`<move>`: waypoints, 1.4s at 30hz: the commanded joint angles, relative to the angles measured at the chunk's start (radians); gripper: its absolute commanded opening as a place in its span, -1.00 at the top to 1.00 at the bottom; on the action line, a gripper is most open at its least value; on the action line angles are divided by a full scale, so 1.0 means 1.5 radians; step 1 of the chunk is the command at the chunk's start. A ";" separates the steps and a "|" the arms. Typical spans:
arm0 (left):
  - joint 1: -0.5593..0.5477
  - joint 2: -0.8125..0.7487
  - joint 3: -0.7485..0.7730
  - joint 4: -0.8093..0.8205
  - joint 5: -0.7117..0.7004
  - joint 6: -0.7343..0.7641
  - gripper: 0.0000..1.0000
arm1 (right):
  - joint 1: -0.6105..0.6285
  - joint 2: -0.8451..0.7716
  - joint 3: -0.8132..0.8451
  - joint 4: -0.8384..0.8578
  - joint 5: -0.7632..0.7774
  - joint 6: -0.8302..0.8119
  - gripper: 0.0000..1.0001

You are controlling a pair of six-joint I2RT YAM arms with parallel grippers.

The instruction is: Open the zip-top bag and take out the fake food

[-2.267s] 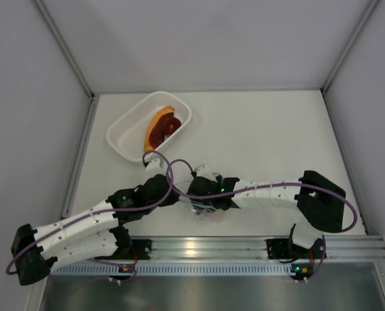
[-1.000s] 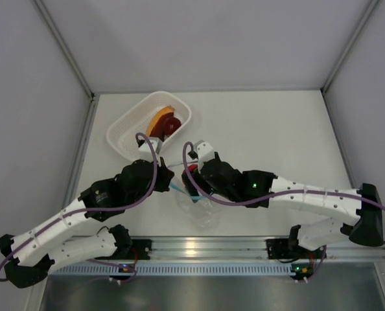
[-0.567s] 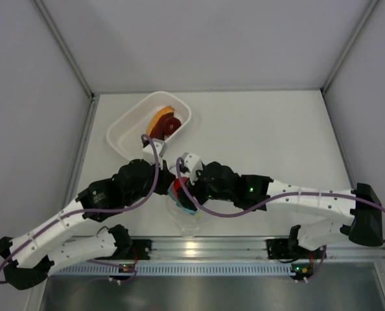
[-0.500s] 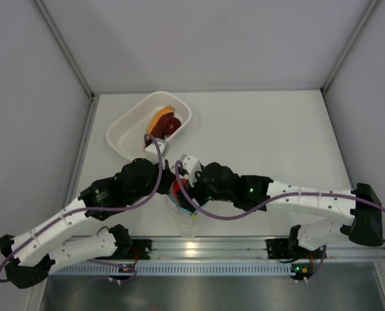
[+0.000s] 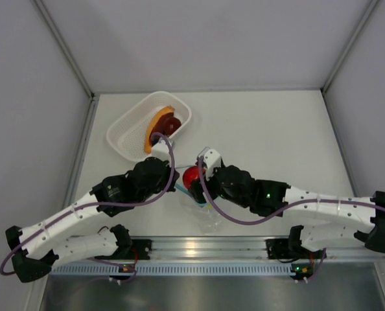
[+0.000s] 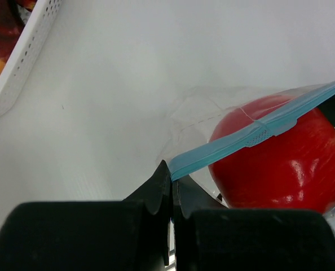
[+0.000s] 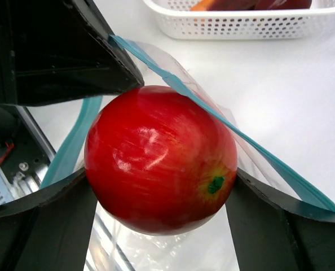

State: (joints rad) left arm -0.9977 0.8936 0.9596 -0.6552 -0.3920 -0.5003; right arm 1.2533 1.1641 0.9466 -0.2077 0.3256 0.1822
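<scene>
Where the red fruit [image 7: 161, 158] sits, at the mouth of the zip-top bag [image 5: 209, 217], both arms reach inward well above the table [image 5: 277, 129], wrists nearly meeting. White basket [image 5: 124, 133], beyond the left fingers, holds orange slice [image 5: 155, 123] and brown ring [image 5: 170, 124]. Right gripper [image 7: 162, 176] clamps the fruit between both fingers. Left gripper [image 6: 168, 180] closed tight, pinching the end of the bag's blue zip strip [image 6: 252, 135].

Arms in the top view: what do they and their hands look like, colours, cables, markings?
Left arm and right arm are alike: white link shells, bulky black joint housings, a purple cable looped along each. A small green light glows on the right arm. Left hand and right hand have matte black fingers. No readable markings show.
</scene>
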 commanded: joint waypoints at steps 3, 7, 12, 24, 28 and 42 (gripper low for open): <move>0.010 0.006 -0.018 -0.016 -0.073 -0.029 1.00 | -0.006 -0.062 -0.066 0.169 -0.005 0.040 0.27; 0.010 -0.006 -0.029 0.007 -0.058 -0.054 1.00 | -0.007 -0.090 -0.117 0.313 -0.067 0.086 0.28; 0.010 -0.039 -0.048 0.032 -0.078 -0.093 1.00 | -0.007 -0.106 -0.133 0.418 -0.128 0.109 0.27; 0.010 -0.081 -0.140 0.101 -0.068 -0.208 1.00 | -0.009 -0.079 -0.185 0.650 0.026 0.122 0.33; 0.009 -0.121 -0.152 0.100 -0.077 -0.202 1.00 | -0.008 -0.052 -0.138 0.561 0.117 0.059 0.35; 0.009 -0.154 -0.083 0.073 -0.022 -0.132 1.00 | -0.002 0.040 -0.021 0.398 0.157 -0.150 0.43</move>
State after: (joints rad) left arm -0.9813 0.6655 0.7704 -0.4721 -0.4519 -0.7433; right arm 1.2633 1.2461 0.8371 0.3653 0.3843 0.0593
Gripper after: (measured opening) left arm 0.021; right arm 0.798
